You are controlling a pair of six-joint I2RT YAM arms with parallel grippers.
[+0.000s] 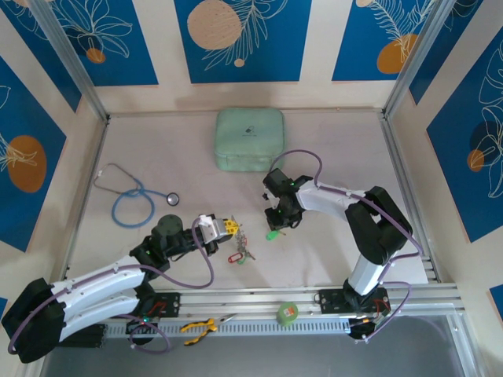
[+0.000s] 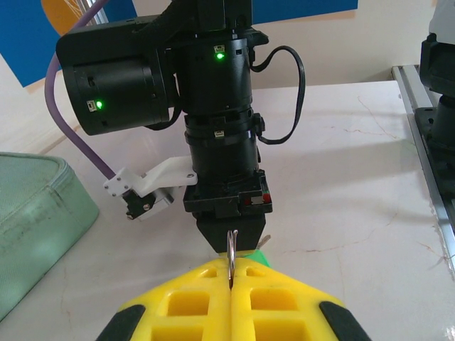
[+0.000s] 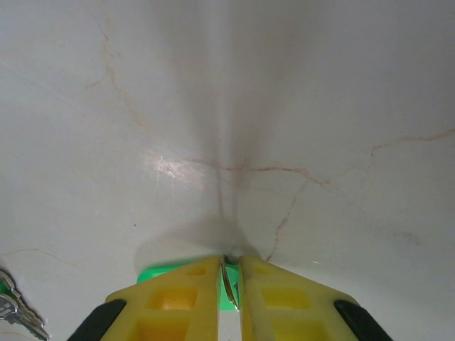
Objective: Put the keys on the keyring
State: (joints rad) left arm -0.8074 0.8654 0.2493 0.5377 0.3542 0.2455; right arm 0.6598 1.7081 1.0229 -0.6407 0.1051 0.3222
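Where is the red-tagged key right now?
Top view, centre: the red-tagged key lies just below the left claw, with other silvery keys at its right.

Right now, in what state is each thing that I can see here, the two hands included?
left hand: shut on the keyring, held edge-on.
right hand: shut on the green-tagged key.
red-tagged key: lying flat, gripped by neither hand.
stethoscope: lying looped, untouched.
pouch: lying flat, looks closed.
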